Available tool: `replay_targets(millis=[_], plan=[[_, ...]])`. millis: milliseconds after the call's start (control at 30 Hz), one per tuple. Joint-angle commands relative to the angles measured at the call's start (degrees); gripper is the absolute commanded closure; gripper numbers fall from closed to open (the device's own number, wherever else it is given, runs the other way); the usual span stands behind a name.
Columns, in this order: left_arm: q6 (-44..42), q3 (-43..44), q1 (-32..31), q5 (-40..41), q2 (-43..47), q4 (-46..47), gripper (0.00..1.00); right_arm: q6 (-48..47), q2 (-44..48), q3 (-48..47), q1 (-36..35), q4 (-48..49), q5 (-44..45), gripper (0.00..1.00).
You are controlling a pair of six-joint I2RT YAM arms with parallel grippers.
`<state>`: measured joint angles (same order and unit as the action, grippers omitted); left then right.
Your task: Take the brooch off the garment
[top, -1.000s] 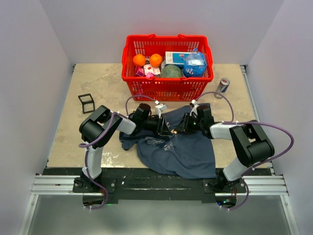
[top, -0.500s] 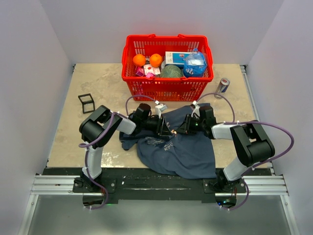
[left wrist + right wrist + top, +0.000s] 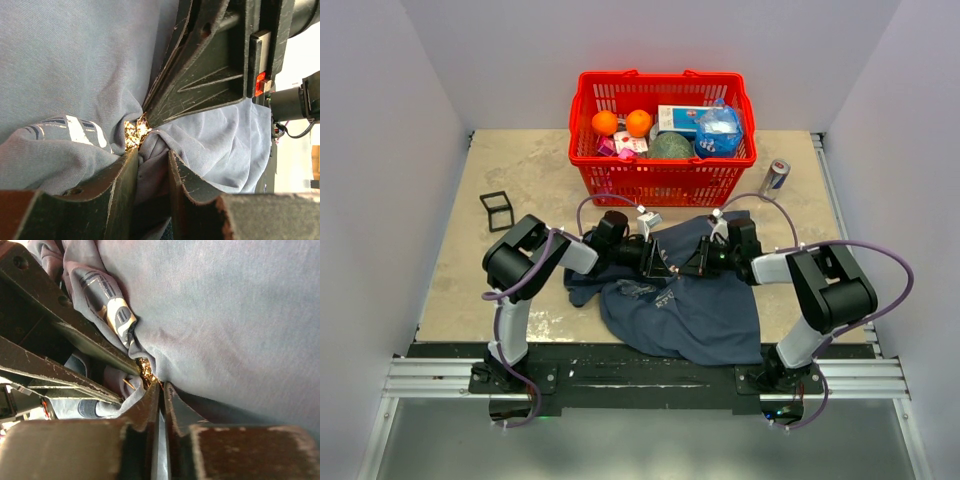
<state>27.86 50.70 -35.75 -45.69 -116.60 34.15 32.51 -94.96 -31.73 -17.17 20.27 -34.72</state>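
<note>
The dark blue garment (image 3: 690,310) lies crumpled on the table in front of the arms. The gold brooch (image 3: 134,131) sits in a fold of it, and also shows in the right wrist view (image 3: 146,369). My left gripper (image 3: 663,268) is part open at a fold of the garment right beside the brooch; the cloth fills its jaws in the left wrist view (image 3: 152,152). My right gripper (image 3: 688,268) faces it tip to tip. Its jaws are shut (image 3: 161,385) with the brooch's edge at their tips. The brooch shows as a small speck in the top view.
A red basket (image 3: 582,105) with oranges, a box and a bag stands just behind the garment. A drink can (image 3: 778,175) stands at the back right. A small black frame (image 3: 497,210) lies at the left.
My right gripper has edged left toward the left gripper. The gold speck of the brooch between the two tips still shows from above. The left arm has held still.
</note>
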Motion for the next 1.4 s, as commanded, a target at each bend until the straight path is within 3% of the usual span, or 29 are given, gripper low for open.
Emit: replay_targets(millis=[0, 267, 467, 567, 800, 1033, 1367], plan=[[-2.8, -2.1, -0.2, 2.7, -3.7, -9.8, 0.64, -2.8, -1.0, -2.7, 0.0, -3.4, -0.3, 1.00], [-4.5, -0.4, 3.0, -3.1, 1.8, -8.9, 0.61, -17.5, 2.6, -17.7, -0.1, -25.7, 2.6, 1.00], [-7.6, 2.3, 6.9, -7.2, 8.1, -13.8, 0.57, -27.7, 2.8, -26.6, -0.2, -39.1, 3.7, 1.00], [-9.7, 2.5, 8.8, -8.4, 11.3, -16.3, 0.57, -30.3, 4.9, -27.5, -1.2, -41.6, 5.7, 1.00], [-23.8, 7.1, 10.8, -7.8, 16.3, -29.1, 0.55, -38.9, 9.7, -28.4, -6.9, -44.7, 13.4, 1.00], [-25.3, 8.1, 10.9, -5.6, 19.1, -29.2, 0.55, -47.9, 9.8, -32.8, -12.4, -49.2, 23.6, 1.00], [-25.7, 5.8, 11.5, -5.3, 23.1, -29.1, 0.54, -54.0, 12.6, -31.6, -13.9, -53.3, 28.2, 1.00]])
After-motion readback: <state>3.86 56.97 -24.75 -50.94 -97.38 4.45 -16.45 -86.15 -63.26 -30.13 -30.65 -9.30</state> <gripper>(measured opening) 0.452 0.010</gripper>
